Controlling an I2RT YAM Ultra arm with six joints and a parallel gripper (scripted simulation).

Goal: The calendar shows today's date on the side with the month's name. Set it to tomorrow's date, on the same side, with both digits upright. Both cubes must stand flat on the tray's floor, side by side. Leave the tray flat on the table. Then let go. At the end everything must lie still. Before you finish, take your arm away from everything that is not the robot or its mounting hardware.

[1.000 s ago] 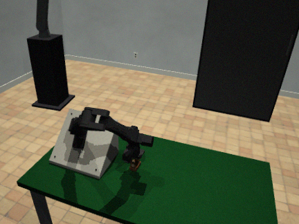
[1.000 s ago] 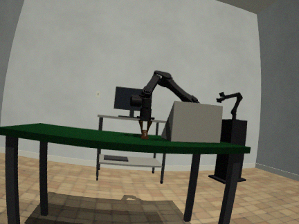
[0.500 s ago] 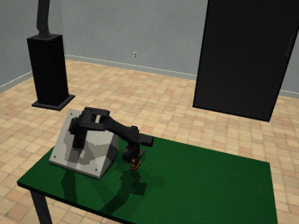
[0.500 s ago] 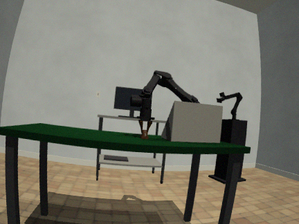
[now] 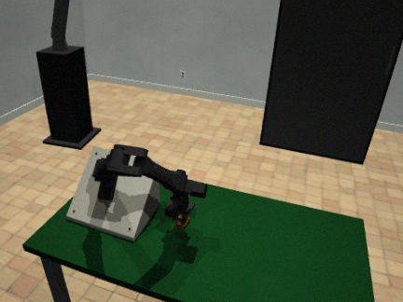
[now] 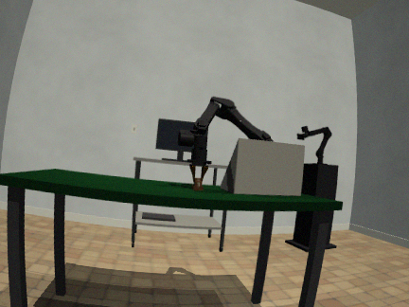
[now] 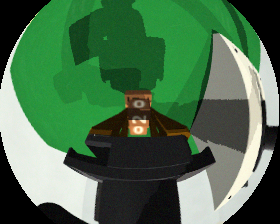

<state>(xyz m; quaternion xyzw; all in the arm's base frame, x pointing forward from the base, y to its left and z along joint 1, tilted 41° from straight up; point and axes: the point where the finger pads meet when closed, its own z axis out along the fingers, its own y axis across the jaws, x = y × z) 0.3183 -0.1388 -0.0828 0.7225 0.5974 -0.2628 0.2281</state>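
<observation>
The small wooden calendar point(image 5: 178, 226) point(image 6: 198, 187) is under the arm, low at the table top. My gripper point(image 5: 182, 217) point(image 6: 198, 180) point(image 7: 139, 110) points down at it, its fingers closed in on both sides of a wooden cube point(image 7: 139, 119). This cube shows a pale 2 lying sideways in the wrist view. A pale 0 shows on a wooden face point(image 7: 138, 103) beyond it, and another bright 0 point(image 7: 138, 130) shows on the near side. The fingers hide part of the tray and cubes. The month's name and the full date cannot be read, nor whether the cube is clear of the tray.
A large pale sloped block point(image 5: 135, 212) point(image 6: 270, 169) point(image 7: 227, 165) stands beside the calendar on the green table point(image 5: 280, 245) point(image 6: 95, 182) point(image 7: 40, 100), on the side of the arm's base. The arm's shadow falls across the table top.
</observation>
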